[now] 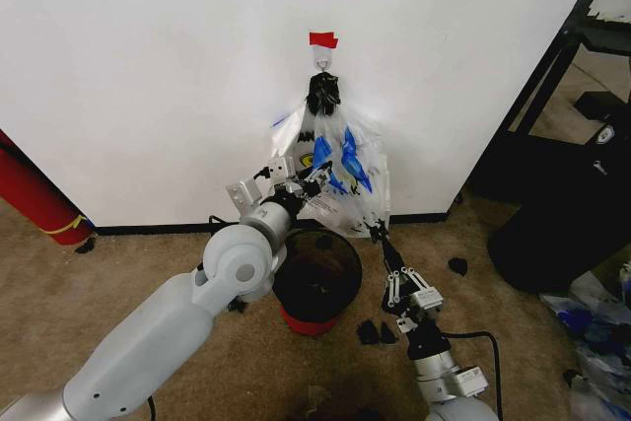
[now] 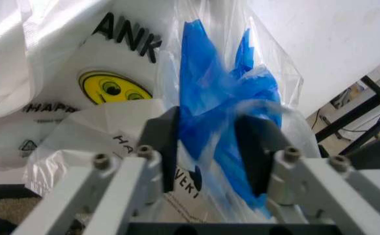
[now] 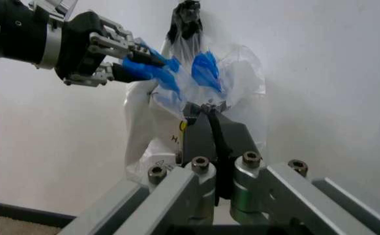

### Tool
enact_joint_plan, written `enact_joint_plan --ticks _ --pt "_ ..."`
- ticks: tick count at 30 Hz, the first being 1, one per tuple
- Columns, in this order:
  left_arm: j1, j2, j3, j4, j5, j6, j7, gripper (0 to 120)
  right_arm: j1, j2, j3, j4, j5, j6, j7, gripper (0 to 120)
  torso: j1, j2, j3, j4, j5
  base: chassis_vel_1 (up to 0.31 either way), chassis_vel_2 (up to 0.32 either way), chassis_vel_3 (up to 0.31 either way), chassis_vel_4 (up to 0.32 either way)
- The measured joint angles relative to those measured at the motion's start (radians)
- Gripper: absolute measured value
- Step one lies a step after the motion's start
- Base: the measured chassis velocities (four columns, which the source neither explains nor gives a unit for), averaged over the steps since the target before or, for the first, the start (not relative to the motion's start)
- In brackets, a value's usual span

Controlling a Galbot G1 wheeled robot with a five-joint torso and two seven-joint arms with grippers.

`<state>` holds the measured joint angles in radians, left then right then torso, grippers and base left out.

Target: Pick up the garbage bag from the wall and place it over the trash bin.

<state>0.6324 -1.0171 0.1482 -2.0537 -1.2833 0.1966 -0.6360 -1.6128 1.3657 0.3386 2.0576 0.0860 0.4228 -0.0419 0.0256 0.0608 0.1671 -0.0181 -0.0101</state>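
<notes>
The bag hangs lengthwise down the wall from its hook, directly above the bin. Left gripper straddles a blue handle, closing on it; right gripper is clenched at the bag's lower edge.

garbage bag: print partly hidden by folds | trash bin: left rim partly hidden behind left arm

The garbage bag is hanging against the wall from a hook, with the tape patch sitting just above; the trash bin is standing on the floor below, slightly left; the left gripper is reaching the bag's left side; the right gripper is meeting its lower right corner; a cylinder is leaning far left.
</notes>
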Motion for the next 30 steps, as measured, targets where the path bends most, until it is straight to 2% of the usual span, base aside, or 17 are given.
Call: enact_joint_plan --ticks 6,8,18,25,30 --pt "0.006 0.012 -0.007 -0.014 0.003 -0.003 -0.003 4 0.002 0.000 -0.003 0.001 0.000 -0.006 0.009 0 0.000 0.000 0.000 0.0000 0.0000 0.000 0.000 0.000 0.000" --pt "0.008 0.014 -0.009 -0.016 0.004 -0.004 -0.003 0 0.003 0.000 -0.004 0.001 0.000 -0.008 0.011 0 0.000 0.000 0.000 0.0001 0.0000 0.000 0.000 0.000 0.000" --pt "0.031 0.041 -0.034 -0.056 0.022 -0.005 0.012 0 -0.003 -0.008 0.001 0.001 -0.013 -0.025 0.031 0 0.000 0.000 0.000 0.0001 0.0000 0.000 0.000 0.000 0.000" --pt "0.041 0.045 -0.040 -0.063 0.052 -0.006 0.022 0 -0.059 -0.033 0.030 0.036 -0.030 -0.024 0.023 0 0.000 0.000 0.000 0.0000 0.0000 0.000 0.000 0.000 0.000" --pt "0.060 0.055 -0.058 -0.084 0.059 -0.006 0.028 0 -0.131 -0.073 0.097 0.071 -0.059 -0.041 0.042 9 0.000 0.000 0.000 -0.0001 0.0001 0.000 0.000 0.000 0.000"
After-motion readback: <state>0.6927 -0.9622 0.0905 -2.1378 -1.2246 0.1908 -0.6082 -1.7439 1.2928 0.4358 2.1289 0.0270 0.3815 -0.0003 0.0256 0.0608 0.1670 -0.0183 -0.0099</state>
